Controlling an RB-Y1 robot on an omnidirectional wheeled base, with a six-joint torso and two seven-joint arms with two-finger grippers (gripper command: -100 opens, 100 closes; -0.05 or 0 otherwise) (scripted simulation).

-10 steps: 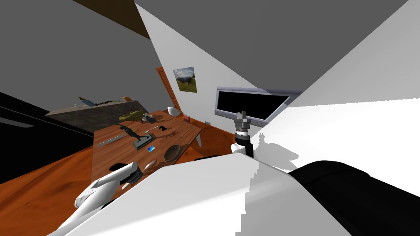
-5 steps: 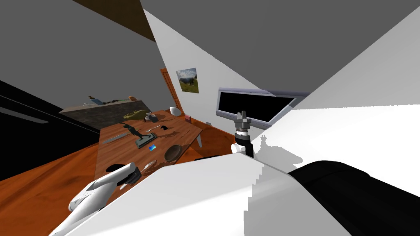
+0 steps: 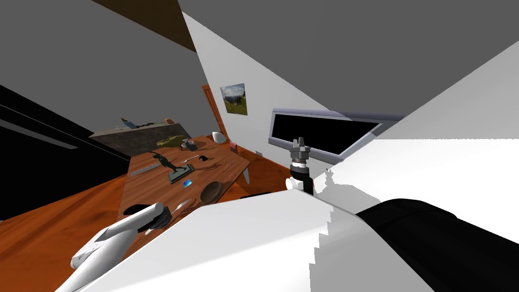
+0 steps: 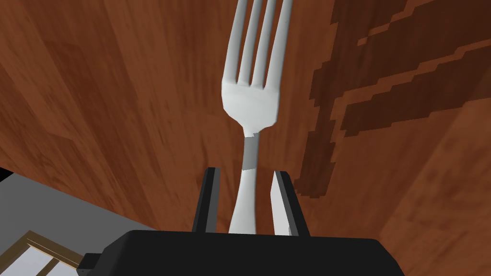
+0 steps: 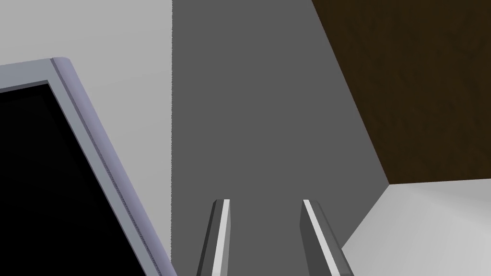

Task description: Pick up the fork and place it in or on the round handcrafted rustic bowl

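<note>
Fork: one, light grey; its handle lies inside the left pincer, near the table's 6 o'clock end in the head view.
Left pincer: drawn in narrow about the handle; not gripping it yet, as gaps show between the handle and both fingers.
Bowl: one, round and brown, on the table at about 2 o'clock from the fork, near but apart; nothing lies in it.
Progress: pickup not done yet; the grip, the lift, the carry to the bowl and the release are left.
Right pincer: raised at 2 o'clock of the bowl, well apart, moderately parted and holding nothing.
Other items: one dark statuette; one blue card, at the bowl's 10 o'clock.
</note>
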